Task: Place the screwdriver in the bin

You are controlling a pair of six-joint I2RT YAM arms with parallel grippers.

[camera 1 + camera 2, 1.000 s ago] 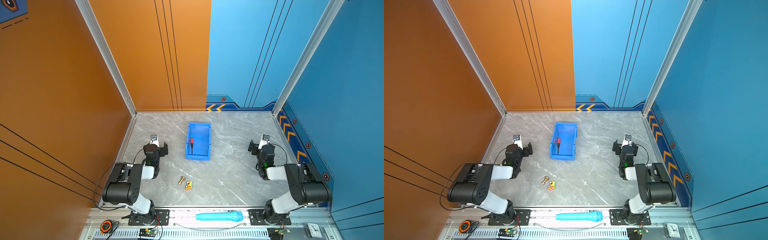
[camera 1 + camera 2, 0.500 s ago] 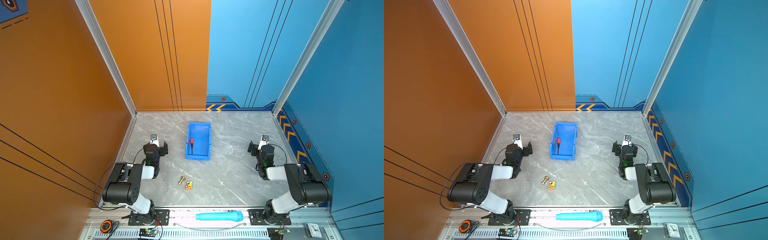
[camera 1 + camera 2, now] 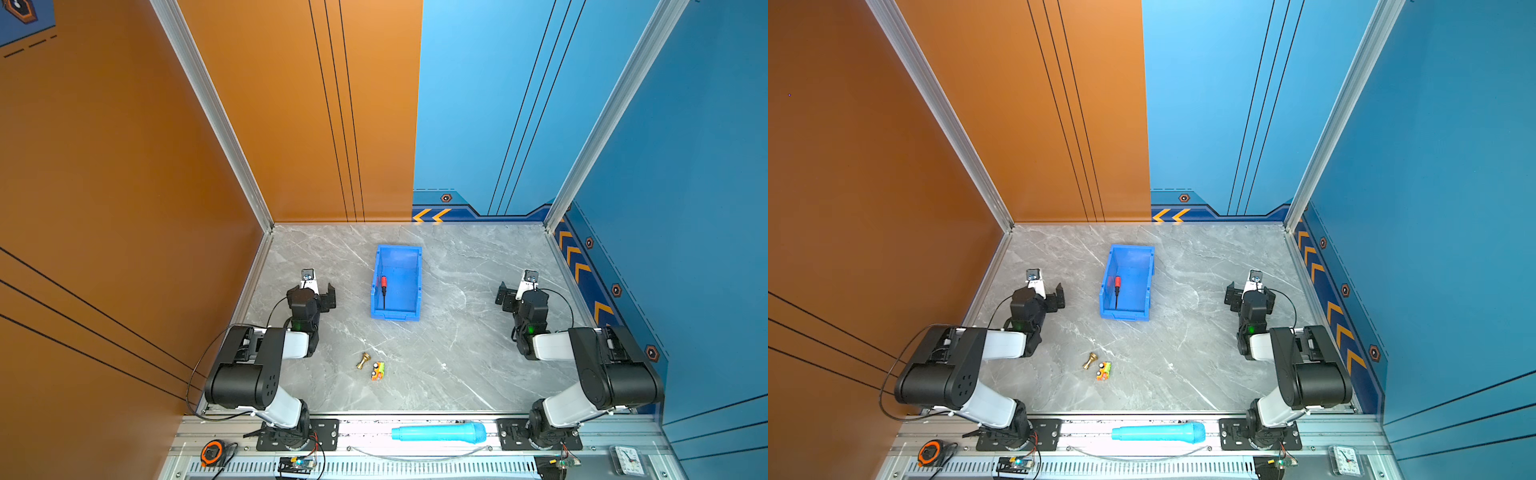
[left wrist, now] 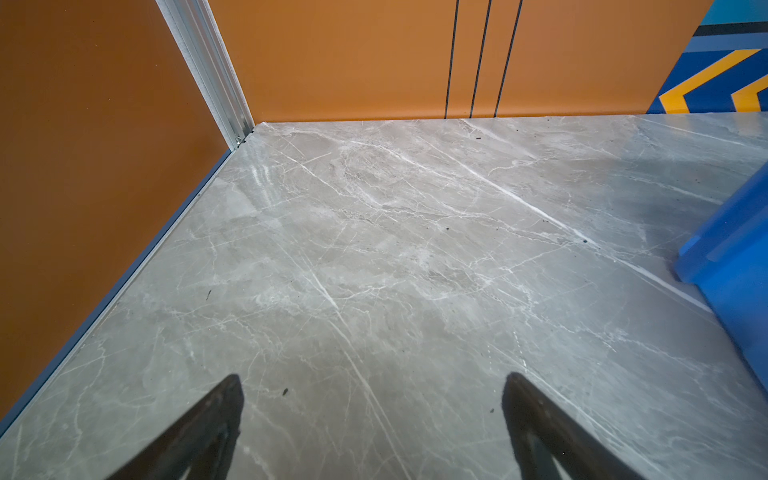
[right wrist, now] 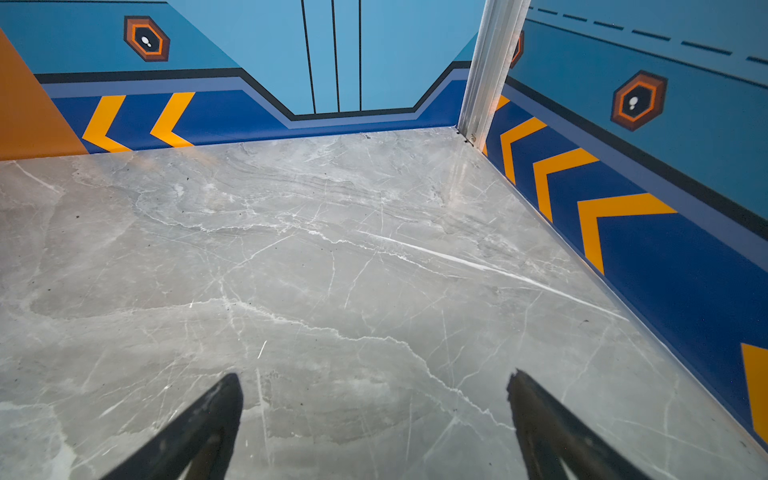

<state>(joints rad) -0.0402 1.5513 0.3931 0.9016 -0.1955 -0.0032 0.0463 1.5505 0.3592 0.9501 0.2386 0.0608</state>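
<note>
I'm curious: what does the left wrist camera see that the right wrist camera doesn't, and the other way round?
Only the left wrist view: a corner of the blue bin.
Only the right wrist view: hexagon badges on the blue walls.
Both: the grey marble tabletop, some orange wall, yellow chevrons, and an open, empty hand, namely the left hand and the right hand. Neither shows the screwdriver, which lies in the bin in both top views.
</note>
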